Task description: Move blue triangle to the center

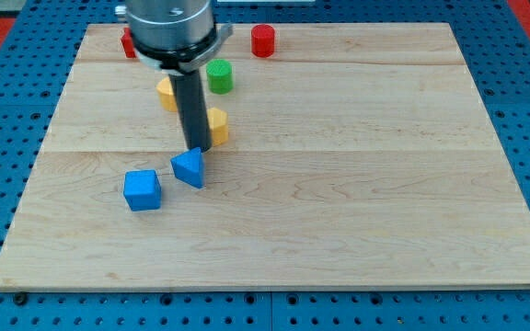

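- Pincer there is none on this arm, so nothing is spread, pressed together or pinching; my tip [195, 148] ends the dark rod and sits at the upper edge of the blue triangle [189, 168], touching or very nearly so.
- Blue triangle lies left of the tabletop's [357, 211] middle and a little below it, so it has to travel toward the view's right.
- Blue cube [143, 189] rests just beside the blue triangle, toward the view's left and slightly lower; a push from where my tip stands now would likely send the triangle down or leftward into it, away from the goal.
- Sloped faces on the triangle could, I judge, let it spin or slip off the rod unless contact is squarely on its left side.
- Yellow block [217, 126] sits just above and right of the blue triangle, close to the rod; swinging round could nudge it.
- Further above the blue triangle are another yellow block [166, 93], partly hidden, a green cylinder [220, 76], and a red cylinder [263, 40]; a red block [128, 42] peeks out beside the arm.
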Tool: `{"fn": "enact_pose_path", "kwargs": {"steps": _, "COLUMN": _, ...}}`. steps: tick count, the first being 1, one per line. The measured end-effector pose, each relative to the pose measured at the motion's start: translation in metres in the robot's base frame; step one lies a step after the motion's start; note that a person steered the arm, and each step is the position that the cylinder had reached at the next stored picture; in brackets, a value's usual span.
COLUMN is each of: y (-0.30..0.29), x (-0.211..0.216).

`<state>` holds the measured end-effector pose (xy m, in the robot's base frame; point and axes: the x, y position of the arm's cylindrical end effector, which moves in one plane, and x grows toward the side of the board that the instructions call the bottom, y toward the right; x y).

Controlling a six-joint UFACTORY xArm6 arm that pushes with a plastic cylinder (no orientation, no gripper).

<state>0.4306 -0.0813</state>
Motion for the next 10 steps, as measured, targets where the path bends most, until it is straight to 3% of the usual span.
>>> {"fn": "enact_pose_path", "kwargs": {"steps": 3, "y": 0.044, "x": -0.015}}
{"fn": "enact_pose_path", "kwargs": {"steps": 5, "y": 0.045, "x": 0.044}}
{"fn": "enact_pose_path", "kwargs": {"steps": 9, "y": 0.043, "x": 0.059}}
{"fn": "enact_pose_path", "kwargs": {"steps": 10, "y": 0.028, "x": 0.084}}
